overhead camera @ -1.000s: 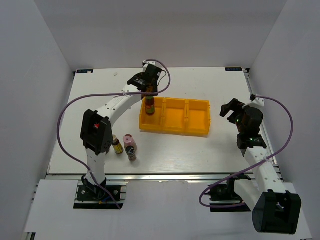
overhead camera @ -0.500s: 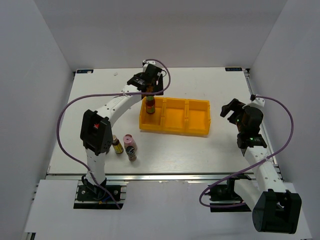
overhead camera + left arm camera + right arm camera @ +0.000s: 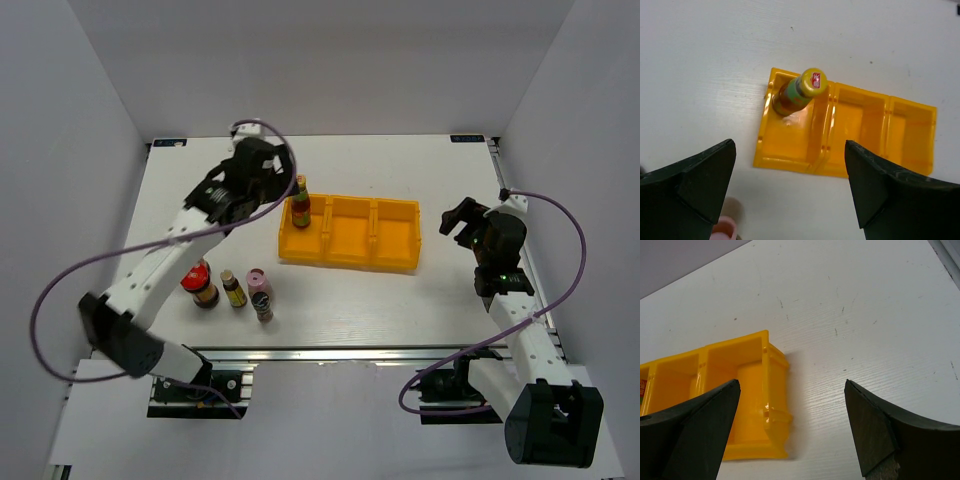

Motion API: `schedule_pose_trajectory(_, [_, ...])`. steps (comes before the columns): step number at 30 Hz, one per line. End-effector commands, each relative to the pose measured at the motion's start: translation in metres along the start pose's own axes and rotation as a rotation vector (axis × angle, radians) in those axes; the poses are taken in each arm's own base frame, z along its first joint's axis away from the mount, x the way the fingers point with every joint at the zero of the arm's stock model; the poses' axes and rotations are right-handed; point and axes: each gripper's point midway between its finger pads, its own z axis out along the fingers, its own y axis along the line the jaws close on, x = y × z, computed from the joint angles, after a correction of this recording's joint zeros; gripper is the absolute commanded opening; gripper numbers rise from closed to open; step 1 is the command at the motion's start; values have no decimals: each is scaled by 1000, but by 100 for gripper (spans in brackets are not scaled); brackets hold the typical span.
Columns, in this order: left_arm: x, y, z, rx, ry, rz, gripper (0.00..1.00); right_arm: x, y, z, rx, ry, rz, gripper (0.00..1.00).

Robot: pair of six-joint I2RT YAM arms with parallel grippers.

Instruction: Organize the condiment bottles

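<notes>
My left gripper (image 3: 789,145) is wide open and holds nothing. It hangs above the tabletop (image 3: 400,300), on the left of the yellow tray (image 3: 350,262) and apart from it. In my left wrist view, both dark fingers (image 3: 700,175) stand far from each other, and between them I look down on the tray.

One slim yellow-capped bottle (image 3: 800,92) stands in the end compartment of the tray, the one at the left in the top view. It is upright, in the far part of this compartment, and nothing touches it. The other two compartments have no bottle inside.

Four more bottles stand in a group on the tabletop, near the front edge and on the left of the tray, well apart from it. From left to right they are a squat dark bottle with red cap (image 3: 200,285), a small yellow-capped bottle (image 3: 233,289) and the pink-capped bottle (image 3: 260,293), with a small dark-capped bottle in front of the pink-capped one. They stand just beside each other; I cannot tell if they touch.

My right gripper (image 3: 791,385) is also open and empty. It hovers over the tabletop at the right end of the tray, near it, without contact.
</notes>
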Motion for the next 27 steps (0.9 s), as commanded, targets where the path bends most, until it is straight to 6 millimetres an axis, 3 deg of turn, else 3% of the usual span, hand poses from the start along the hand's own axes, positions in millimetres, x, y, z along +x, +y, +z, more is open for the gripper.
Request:
schedule_pose_trajectory(1, [24, 37, -45, -58, 15, -121, 98, -28, 14, -3, -42, -69, -18, 90])
schedule_pose_trajectory(2, [22, 49, -63, -75, -14, -179, 98, -29, 13, -3, -41, -72, -23, 90])
schedule_pose_trajectory(4, [41, 75, -74, -160, 10, -205, 98, -28, 12, -1, -38, -69, -35, 89])
schedule_pose_trajectory(5, [61, 98, -83, -242, 44, -215, 98, -28, 11, 0, -28, -68, -28, 89])
schedule_pose_trajectory(8, [102, 131, -96, -371, 144, -197, 98, -23, 0, 1, 34, -48, -5, 89])
schedule_pose_trajectory(10, [117, 141, -102, -405, 190, -182, 98, -22, -1, 2, 44, -30, -4, 89])
schedule_pose_trajectory(15, [147, 149, -101, -430, 278, -164, 98, -18, 11, 3, -24, -2, -28, 89])
schedule_pose_trajectory(23, [163, 166, -98, -512, 294, -141, 98, -16, 8, 5, -8, 7, -26, 89])
schedule_pose_trajectory(27, [168, 161, -90, -496, 311, -133, 84, -16, 7, 5, -3, 13, -26, 89])
